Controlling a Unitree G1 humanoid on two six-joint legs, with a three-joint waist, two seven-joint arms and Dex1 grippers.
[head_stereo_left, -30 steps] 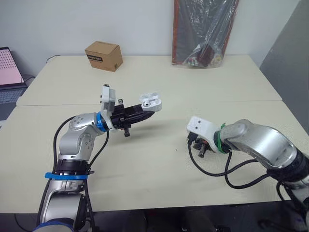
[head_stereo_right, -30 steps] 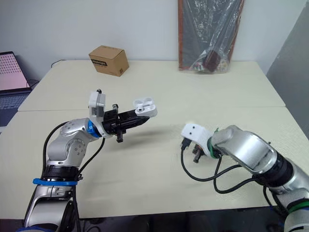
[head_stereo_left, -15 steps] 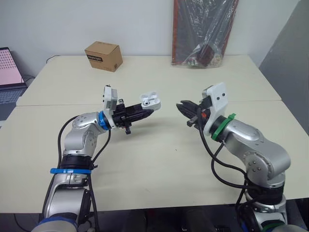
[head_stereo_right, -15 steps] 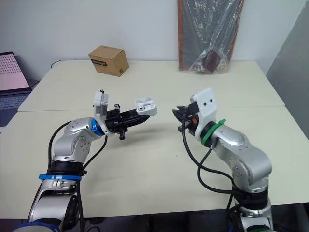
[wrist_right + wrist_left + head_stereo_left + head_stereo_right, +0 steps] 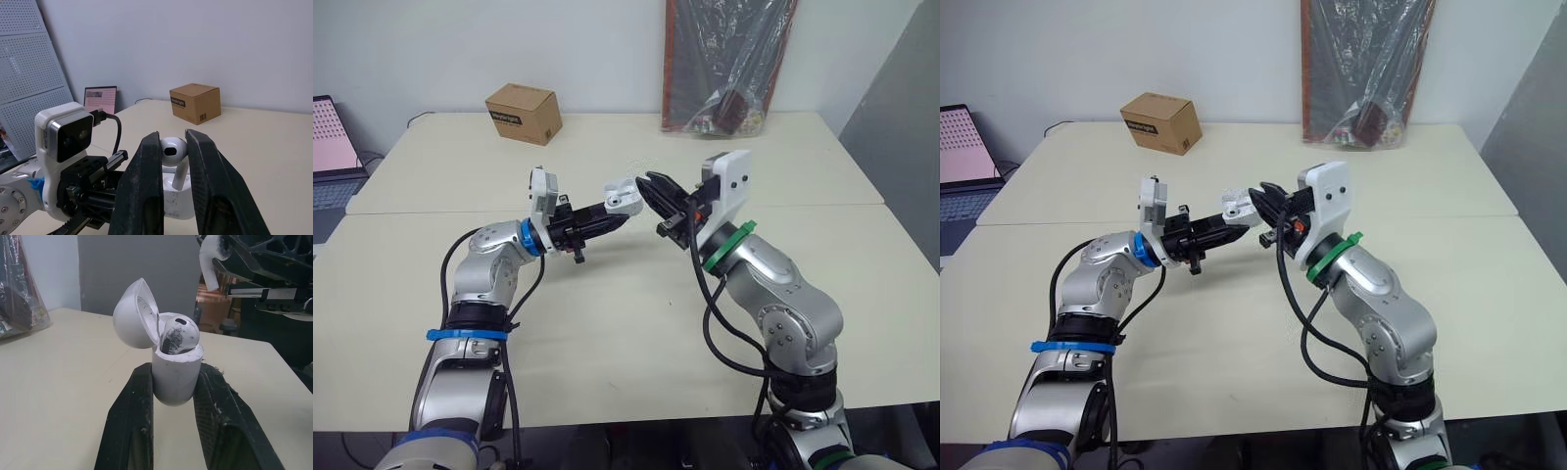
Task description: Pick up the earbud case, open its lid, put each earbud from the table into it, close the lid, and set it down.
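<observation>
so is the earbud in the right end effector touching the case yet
Apart. The left wrist view shows the earbud, held by the right end effector, clear of the open case, with grey wall between them.

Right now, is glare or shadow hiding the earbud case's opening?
Left wrist view: no glare; the earbud case and its seated earbud are evenly lit between the left fingers. Right wrist view: the held earbud is well lit between the right fingers. Left eye view: glints on the plastic bag, far from the case.
</observation>
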